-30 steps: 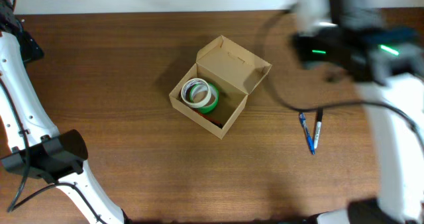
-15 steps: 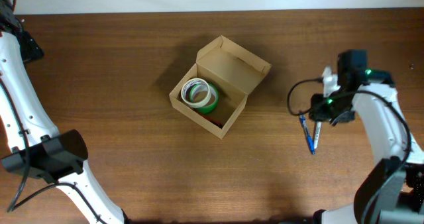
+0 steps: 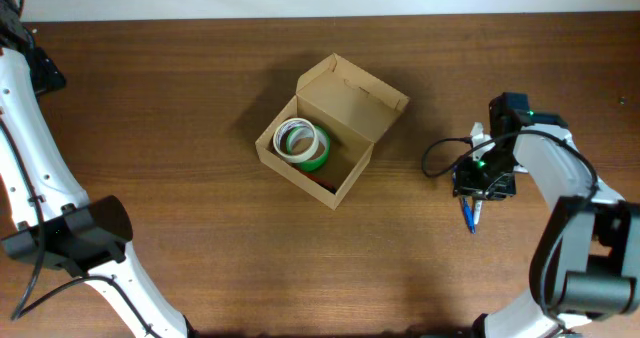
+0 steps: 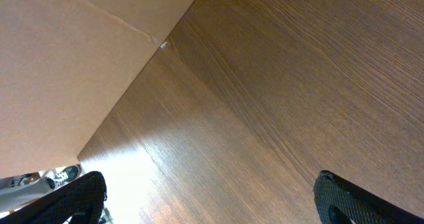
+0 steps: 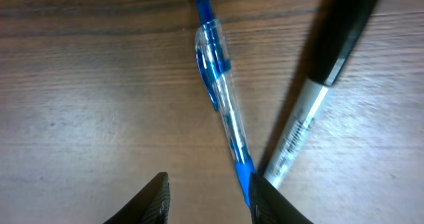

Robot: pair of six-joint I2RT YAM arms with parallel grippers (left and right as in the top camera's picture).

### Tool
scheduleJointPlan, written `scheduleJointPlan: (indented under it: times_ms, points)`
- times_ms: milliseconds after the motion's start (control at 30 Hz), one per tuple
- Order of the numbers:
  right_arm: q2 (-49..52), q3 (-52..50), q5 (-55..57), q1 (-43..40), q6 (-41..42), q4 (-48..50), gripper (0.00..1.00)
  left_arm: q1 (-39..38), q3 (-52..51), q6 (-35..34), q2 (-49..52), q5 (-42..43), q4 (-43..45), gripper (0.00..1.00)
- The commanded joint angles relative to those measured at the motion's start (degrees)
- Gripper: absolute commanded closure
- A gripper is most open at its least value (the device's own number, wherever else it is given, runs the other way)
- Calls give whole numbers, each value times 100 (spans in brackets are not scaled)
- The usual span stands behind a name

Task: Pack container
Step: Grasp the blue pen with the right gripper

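Note:
The container [image 3: 335, 128], a small tan cardboard box, stands at the table's middle with its flap lid open towards the far right. A green and a white tape roll [image 3: 300, 143] lie inside it. My right gripper [image 3: 480, 181] hangs low over a blue pen [image 3: 465, 216] and a black-and-silver marker [image 3: 478, 212]. In the right wrist view the gripper [image 5: 211, 201] is open. The blue pen [image 5: 222, 98] runs down to the inner side of the right-hand finger [image 5: 268, 201], and the marker [image 5: 318, 105] lies outside it. My left gripper [image 4: 212, 201] is wide open and empty over bare wood.
Something red [image 3: 322, 183] shows low inside the box beside the rolls. A plain tan surface [image 4: 66, 65] fills the upper left of the left wrist view. The left arm [image 3: 40, 178] runs down the table's left edge.
My right arm has swung in from the upper right and come down over the two pens. The box, the tape rolls and the left arm have not moved.

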Motion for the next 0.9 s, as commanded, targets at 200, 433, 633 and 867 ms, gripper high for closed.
scheduleJointPlan:
  times_ms: [200,433,633,867]
  points:
    - [570,-35,-28,90,177,356,60,17,35,68,-24,4,-4,0]
    - [774,-37,61,94,175,564,60,17,35,68,-24,4,-4,0]
    - [780,-37,422,94,175,688,65,17,35,68,-24,4,-4,0]
    - [780,-37,1224,94,179,892,63,17,35,68,-24,4,-4,0]
